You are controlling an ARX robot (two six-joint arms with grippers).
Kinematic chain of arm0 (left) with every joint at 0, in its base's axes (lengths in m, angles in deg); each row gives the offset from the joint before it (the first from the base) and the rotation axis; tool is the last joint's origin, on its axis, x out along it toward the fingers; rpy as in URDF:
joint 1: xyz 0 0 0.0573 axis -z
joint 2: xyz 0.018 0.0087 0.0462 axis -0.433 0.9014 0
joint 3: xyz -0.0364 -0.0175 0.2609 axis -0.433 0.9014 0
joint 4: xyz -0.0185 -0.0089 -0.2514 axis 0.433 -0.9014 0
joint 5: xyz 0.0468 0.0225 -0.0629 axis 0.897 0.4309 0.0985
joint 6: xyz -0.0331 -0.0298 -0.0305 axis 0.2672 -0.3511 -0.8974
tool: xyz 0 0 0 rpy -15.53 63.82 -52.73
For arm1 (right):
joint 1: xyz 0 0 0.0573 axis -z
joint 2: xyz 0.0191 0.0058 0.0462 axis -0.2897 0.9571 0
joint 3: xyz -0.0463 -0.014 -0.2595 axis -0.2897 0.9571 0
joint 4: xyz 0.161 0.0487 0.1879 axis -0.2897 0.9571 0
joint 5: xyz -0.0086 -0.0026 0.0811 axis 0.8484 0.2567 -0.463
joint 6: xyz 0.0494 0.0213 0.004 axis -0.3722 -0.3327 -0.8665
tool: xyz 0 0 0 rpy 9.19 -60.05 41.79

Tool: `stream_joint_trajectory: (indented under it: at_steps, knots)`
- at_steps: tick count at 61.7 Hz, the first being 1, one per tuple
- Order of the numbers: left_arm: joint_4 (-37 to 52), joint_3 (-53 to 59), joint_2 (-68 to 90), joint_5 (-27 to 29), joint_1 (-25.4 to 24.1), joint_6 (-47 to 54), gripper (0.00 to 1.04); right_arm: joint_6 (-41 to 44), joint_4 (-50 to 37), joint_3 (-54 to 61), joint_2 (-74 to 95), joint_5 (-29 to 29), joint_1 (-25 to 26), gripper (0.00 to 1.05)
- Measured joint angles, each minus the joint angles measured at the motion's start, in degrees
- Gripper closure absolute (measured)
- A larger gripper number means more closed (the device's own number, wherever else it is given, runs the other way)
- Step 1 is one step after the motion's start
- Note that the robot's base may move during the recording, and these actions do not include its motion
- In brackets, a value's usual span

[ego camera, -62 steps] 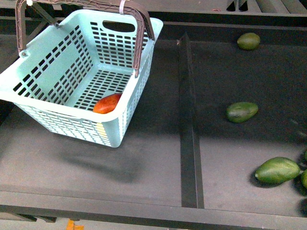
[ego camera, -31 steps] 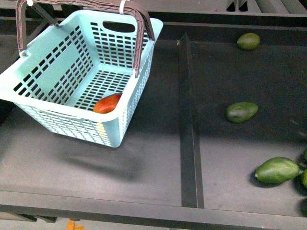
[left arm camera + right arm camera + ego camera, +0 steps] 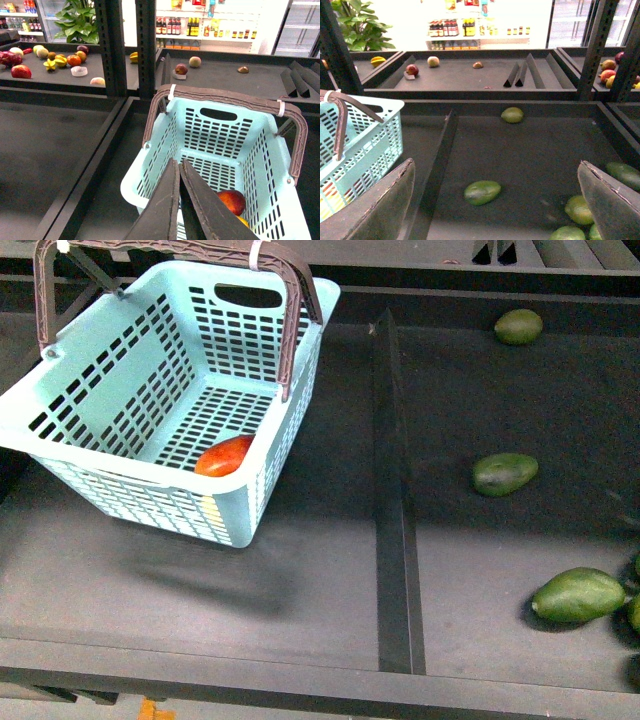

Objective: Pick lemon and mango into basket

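While the mango [image 3: 224, 455] lies in the basket [image 3: 150, 472]:
Left gripper [image 3: 179, 172]: jaws closed, empty.
Right gripper [image 3: 495, 200]: jaws apart.
Risk: lemon [image 3: 242, 221] barely visible; green fruits [image 3: 504, 473] invite mispick.

basket [image 3: 150, 465]: light blue-green, slotted lattice walls and floor
handles [image 3: 292, 310]: brown, white ties
mango [image 3: 224, 455]: red blending to orange
loose fruits [image 3: 505, 473]: dark green
shelf [image 3: 330, 570]: black mat, black divider
fingers [image 3: 160, 210]: dark grey
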Motion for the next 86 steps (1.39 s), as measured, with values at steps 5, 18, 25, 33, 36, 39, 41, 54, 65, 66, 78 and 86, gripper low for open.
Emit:
stream_joint_trajectory:
  at_steps: [5,18,25,33,36,39,41,54,65,66,78,86]
  knots:
    - [-4.1,0.6,-4.9,0.0,0.0,0.1,1.01,0.0,0.0,0.0,0.0,0.0,0.0,0.09]
    - [-13.3,1.2,-15.5,0.0,0.0,0.2,1.01,0.0,0.0,0.0,0.0,0.0,0.0,0.09]
    - [-18.7,1.2,-21.3,0.0,0.0,0.2,1.01,0.0,0.0,0.0,0.0,0.0,0.0,0.09]
    - [-24.0,1.2,-27.0,0.0,0.0,0.2,1.01,0.0,0.0,0.0,0.0,0.0,0.0,0.09]
    - [-25.5,1.2,-28.5,0.0,0.0,0.2,1.01,0.0,0.0,0.0,0.0,0.0,0.0,0.09]
    - [-27.0,1.2,-30.1,0.0,0.0,0.2,1.01,0.0,0.0,0.0,0.0,0.0,0.0,0.09]
    - [-27.9,1.2,-31.0,0.0,0.0,0.2,1.01,0.0,0.0,0.0,0.0,0.0,0.0,0.09]
    - [-33.1,1.2,-36.2,0.0,0.0,0.2,1.01,0.0,0.0,0.0,0.0,0.0,0.0,0.09]
    - [-36.7,1.2,-39.8,0.0,0.0,0.2,1.01,0.0,0.0,0.0,0.0,0.0,0.0,0.09]
    - [-36.9,1.2,-40.0,0.0,0.0,0.2,1.01,0.0,0.0,0.0,0.0,0.0,0.0,0.09]
    - [-47.1,1.2,-49.8,0.0,0.0,0.2,1.01,0.0,0.0,0.0,0.0,0.0,0.0,0.09]
    - [-47.2,1.2,-50.0,0.0,0.0,0.2,1.01,0.0,0.0,0.0,0.0,0.0,0.0,0.09]
